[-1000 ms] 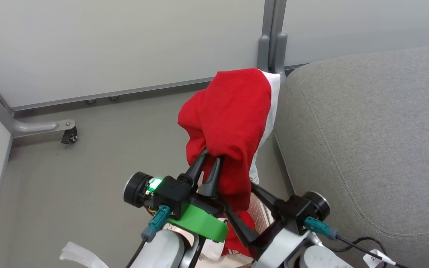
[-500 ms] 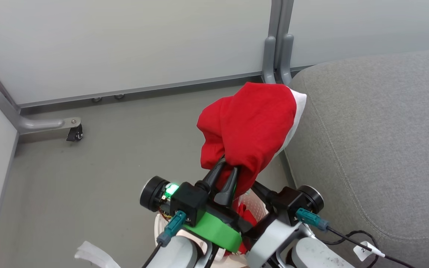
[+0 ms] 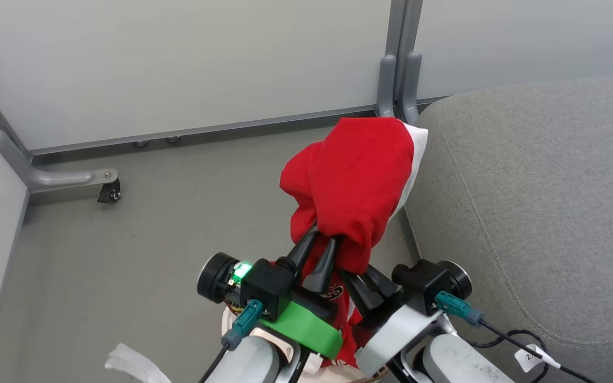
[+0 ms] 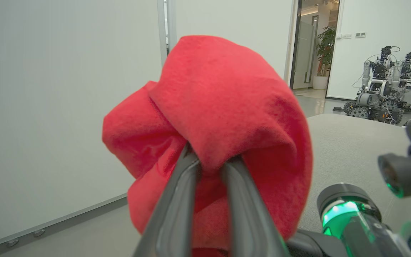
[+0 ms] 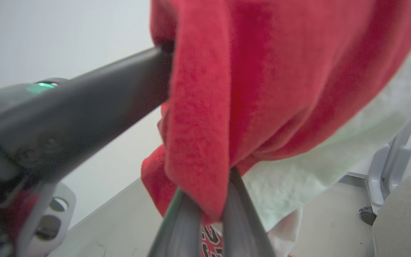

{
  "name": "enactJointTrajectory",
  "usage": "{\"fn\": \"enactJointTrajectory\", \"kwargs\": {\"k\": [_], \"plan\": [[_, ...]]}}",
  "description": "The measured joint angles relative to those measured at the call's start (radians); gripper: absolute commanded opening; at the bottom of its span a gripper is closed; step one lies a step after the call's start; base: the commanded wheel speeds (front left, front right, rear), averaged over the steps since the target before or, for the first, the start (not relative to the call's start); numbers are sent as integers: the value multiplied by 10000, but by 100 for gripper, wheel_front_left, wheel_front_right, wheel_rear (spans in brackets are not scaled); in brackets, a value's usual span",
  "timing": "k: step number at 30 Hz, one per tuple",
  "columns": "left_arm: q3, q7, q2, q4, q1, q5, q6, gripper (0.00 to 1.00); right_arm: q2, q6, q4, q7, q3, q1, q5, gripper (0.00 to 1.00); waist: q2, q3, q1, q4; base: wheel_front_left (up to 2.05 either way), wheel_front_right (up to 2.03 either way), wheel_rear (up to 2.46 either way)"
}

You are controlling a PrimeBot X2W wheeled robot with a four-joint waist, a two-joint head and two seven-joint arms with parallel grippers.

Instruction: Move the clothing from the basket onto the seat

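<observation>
A red garment [image 3: 354,175] with a white panel hangs bunched above the floor, just left of the grey seat [image 3: 530,191]. My left gripper [image 3: 323,239] is shut on its upper fold, seen close in the left wrist view [image 4: 211,160]. Below it my right gripper [image 3: 357,279] is shut on the hanging lower part, with red cloth pinched between its fingers [image 5: 209,207]. A dark emblem [image 3: 334,291] shows on the fabric under the left fingers. The cream basket [image 3: 225,322] lies mostly hidden beneath both arms. A second garment cannot be told apart.
Pale partition walls close off the back and left, with a grey post [image 3: 399,69] at the seat's corner and a castor foot [image 3: 107,190] on the floor. A white strip [image 3: 131,364] lies at the lower left. Other robots [image 4: 384,85] stand far behind the seat.
The right gripper's fingers, spread apart a second ago, have closed on the garment's lower part. The garment is held at about the same height. The head camera has shifted slightly.
</observation>
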Motion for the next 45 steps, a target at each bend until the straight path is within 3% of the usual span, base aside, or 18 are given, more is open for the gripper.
{"fn": "enactJointTrajectory", "kwargs": {"k": [14, 29, 30, 32, 33, 34, 45], "plan": [[272, 0, -2, 38, 35, 75, -15, 0, 171, 0, -717, 0, -1235, 342, 554, 0, 0, 56, 0, -92, 0, 0, 0], [245, -2, -6, 194, 153, -115, -454, 0, 192, 0, -1969, 0, -2046, 554, 2002, 0, 0, 69, 0, -139, 0, 0, 0], [255, -2, -6, 209, 153, -115, -472, 12, 190, -2, -2031, 0, -2075, 562, 2059, 0, 0, 67, 0, -137, 0, 0, 0], [259, -2, -6, 238, 154, -111, -485, 62, 192, -2, -2107, 2, -2107, 562, 2107, 0, 0, 64, 0, -133, 0, 0, 0], [263, -2, -6, 240, 154, -92, -493, 96, 194, 0, -2163, 0, -2136, 563, 2121, 0, 0, 61, 0, -131, 0, 0, 0], [265, -2, -6, 238, 153, -86, -499, 100, 194, -2, -2209, 0, -2169, 563, 2130, 0, 0, 58, 0, -129, 0, 0, 0], [700, -2, -6, 341, 210, 259, -715, 100, 196, -4, -2986, 0, -2773, 653, 2222, 0, 0, 30, 0, -160, 0, 0, 0]]}}
